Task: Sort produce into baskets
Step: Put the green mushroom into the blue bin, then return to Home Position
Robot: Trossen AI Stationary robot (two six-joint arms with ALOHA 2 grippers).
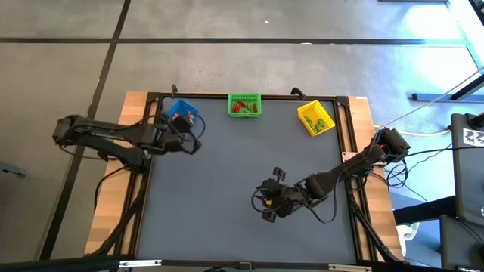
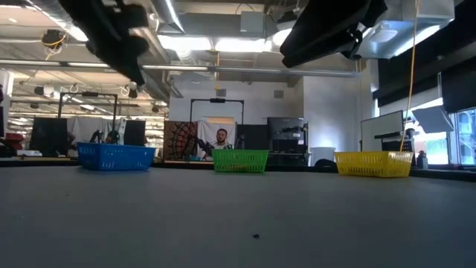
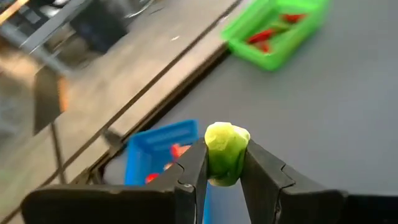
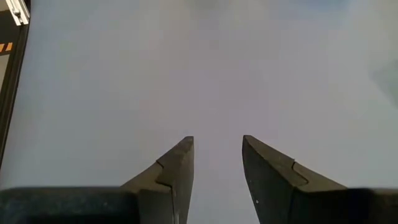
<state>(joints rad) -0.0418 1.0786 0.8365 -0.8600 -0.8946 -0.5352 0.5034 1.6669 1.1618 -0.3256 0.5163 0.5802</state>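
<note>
**Left jaws hold a green piece by the blue basket**

The near part of the dark worktop (image 1: 227, 189) is bare but for one tiny dark speck (image 2: 256, 236) seen in the low view. The right gripper (image 1: 269, 198) hangs over this near part, right of the middle. Its jaws stand a little way apart with nothing between them, and only the grey worktop shows past them in the right wrist view.

Farther back, on the left, the left gripper (image 3: 225, 163) is beside the blue basket (image 1: 181, 113). Its jaws are narrow and squeeze a small pale green piece of produce (image 3: 226, 152) from both sides. The piece pokes up above the fingertips (image 3: 198, 155).

Along the far edge three baskets stand in a row, well apart. The blue basket is on the left, with red bits inside. The green basket (image 1: 244, 105) is in the middle, with red and green bits inside. The yellow basket (image 1: 315, 118) is on the right, turned at a slant, with green bits inside.

Past the worktop is a big room with screens, and a person (image 2: 221, 139) sits far behind the green basket.
</note>
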